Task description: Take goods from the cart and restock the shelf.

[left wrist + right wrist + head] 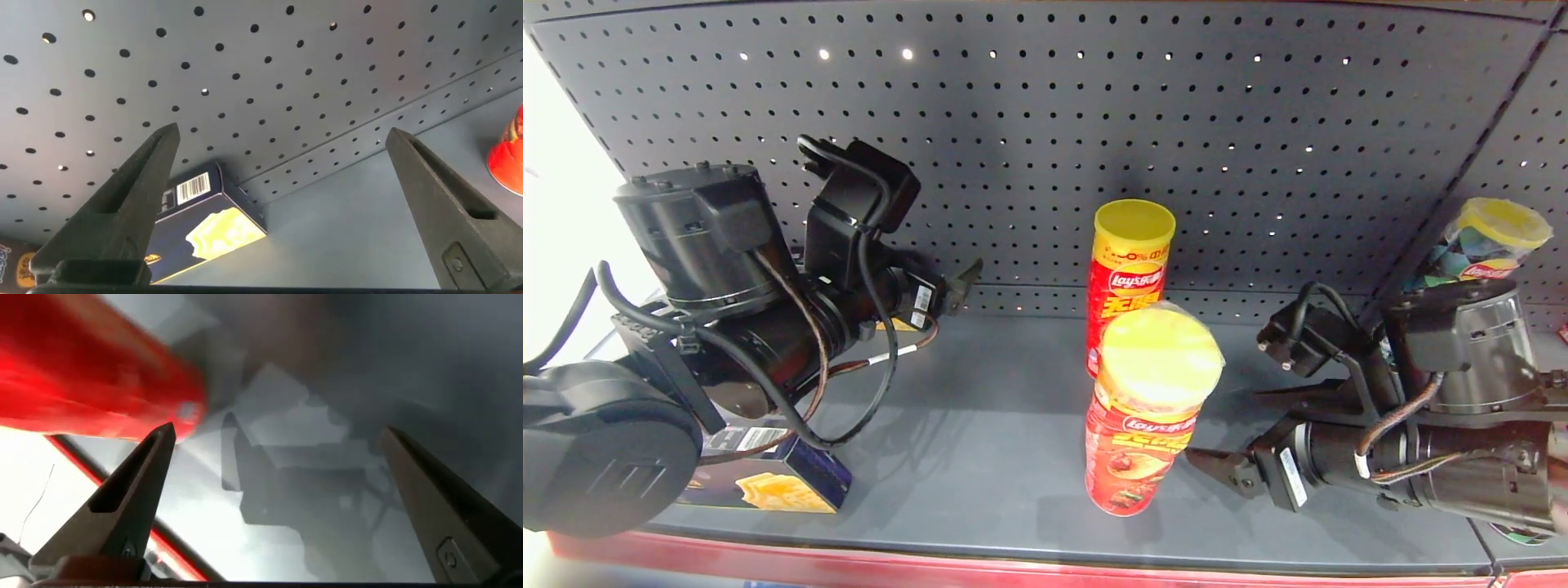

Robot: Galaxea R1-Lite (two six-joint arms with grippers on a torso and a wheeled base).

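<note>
Two red chip cans with yellow lids stand upright mid-shelf, the back can (pixel 1129 273) near the pegboard and the front can (pixel 1147 408) just ahead of it. My right gripper (pixel 1243 433) is open, low beside the front can's right side, with nothing between its fingers. In the right wrist view the gripper (pixel 278 434) is spread wide and the red can (pixel 90 384) lies off to one side of it. My left gripper (pixel 960 290) is open at the shelf's left rear, pointing at the pegboard. The left wrist view has that gripper (pixel 282 137) open over a dark blue box (pixel 204 224).
A dark blue snack box (pixel 768 480) lies at the shelf's front left under my left arm. Another yellow-lidded can (pixel 1494 241) stands past the divider on the right. The grey shelf (pixel 980 425) has a red front edge (pixel 849 563) and a pegboard back (pixel 1045 122).
</note>
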